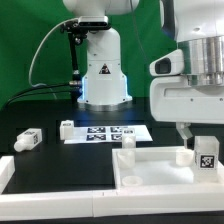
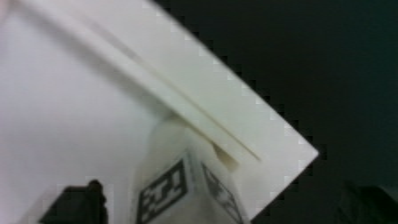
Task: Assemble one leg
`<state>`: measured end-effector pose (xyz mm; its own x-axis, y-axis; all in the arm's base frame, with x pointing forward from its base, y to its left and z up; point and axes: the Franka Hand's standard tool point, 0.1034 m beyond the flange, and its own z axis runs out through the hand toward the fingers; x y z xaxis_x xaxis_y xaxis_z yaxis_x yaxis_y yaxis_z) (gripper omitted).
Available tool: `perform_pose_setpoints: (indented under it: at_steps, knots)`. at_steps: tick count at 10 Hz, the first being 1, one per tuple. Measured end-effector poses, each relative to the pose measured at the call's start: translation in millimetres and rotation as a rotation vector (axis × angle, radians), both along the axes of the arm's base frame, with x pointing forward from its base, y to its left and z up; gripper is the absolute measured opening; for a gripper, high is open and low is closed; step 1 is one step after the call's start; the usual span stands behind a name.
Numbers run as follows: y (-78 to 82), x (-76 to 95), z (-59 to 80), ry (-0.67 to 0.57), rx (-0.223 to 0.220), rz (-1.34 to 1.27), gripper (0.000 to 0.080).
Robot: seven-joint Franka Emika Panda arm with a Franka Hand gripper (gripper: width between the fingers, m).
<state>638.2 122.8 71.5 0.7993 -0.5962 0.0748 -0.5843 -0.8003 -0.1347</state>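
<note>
The large white square plastic tray-like part with a raised rim (image 1: 150, 172) is seen lying on the black surface (image 1: 40, 110); two short posts already appear upright on it, at its corners. The small white peg-like plastic leg with a black-and-white tag (image 1: 207, 153) stands by the open fingers (image 1: 204, 143) at the tray's corner on the exterior view's right, so seating is judged to be in hand, not finished. Behind, the marker board (image 1: 105, 132) and a loose spare leg (image 1: 28, 140) are seen before a green backdrop (image 1: 25, 50)
</note>
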Motion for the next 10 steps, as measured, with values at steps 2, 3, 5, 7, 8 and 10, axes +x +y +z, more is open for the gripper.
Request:
perform_pose_setpoints:
  at_steps: [2, 3, 5, 7, 8, 10]
  knots:
    - [-0.5, 1.4, 0.7, -0.017, -0.064, 0.307, 0.0648]
    - [-1.0, 1.3, 0.4, -0.015, -0.059, 0.273, 0.0648]
    - [-2.5, 0.9, -0.2, -0.011, -0.057, 0.241, 0.0382]
    - [-7.6, -0.8, -2.0, 0.0, -0.047, 0.132, 0.029]
    - [-7.9, -0.7, -2.0, 0.002, -0.041, 0.085, 0.029]
    - [-8.0, -0.5, -2.3, 0.018, -0.007, -0.2, 0.029]
